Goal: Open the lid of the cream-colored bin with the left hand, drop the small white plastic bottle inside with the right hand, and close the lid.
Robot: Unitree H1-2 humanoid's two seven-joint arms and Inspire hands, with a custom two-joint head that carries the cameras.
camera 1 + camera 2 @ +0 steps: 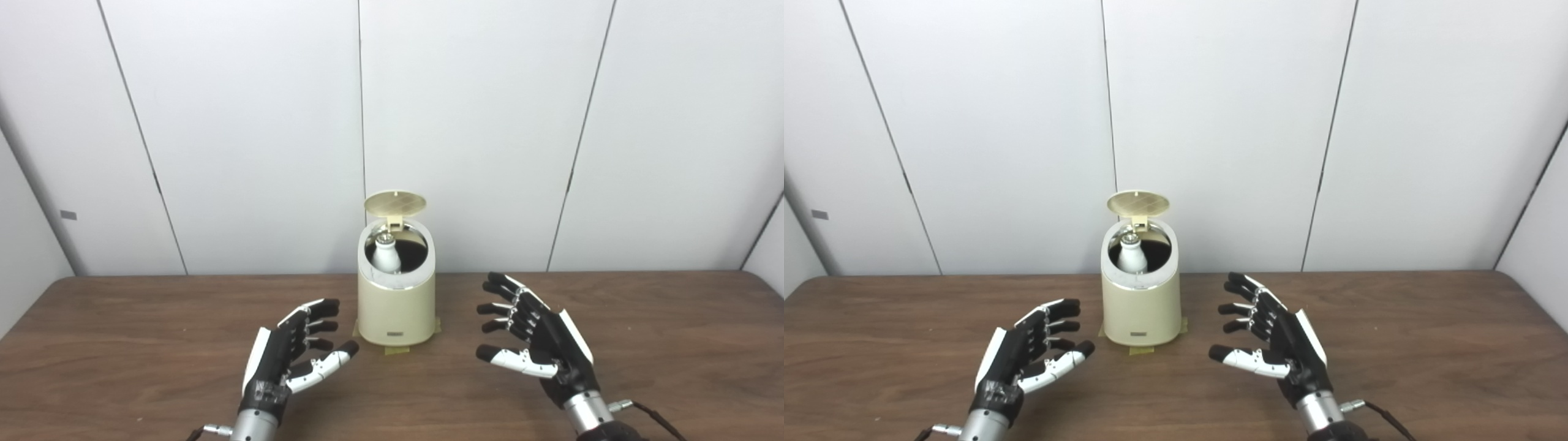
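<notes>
The cream-colored bin stands on the wooden table at mid-depth, held down by tape tabs at its base. Its round lid is tipped up and back on its hinge, so the mouth is uncovered. The small white plastic bottle stands inside the bin, its silver cap showing above the rim. My left hand hovers low to the bin's left, open and holding nothing. On the bin's right, my right hand is open too, palm facing inward, apart from the bin.
White wall panels rise right behind the table's far edge. Bare brown tabletop stretches to both sides of the bin and in front of it.
</notes>
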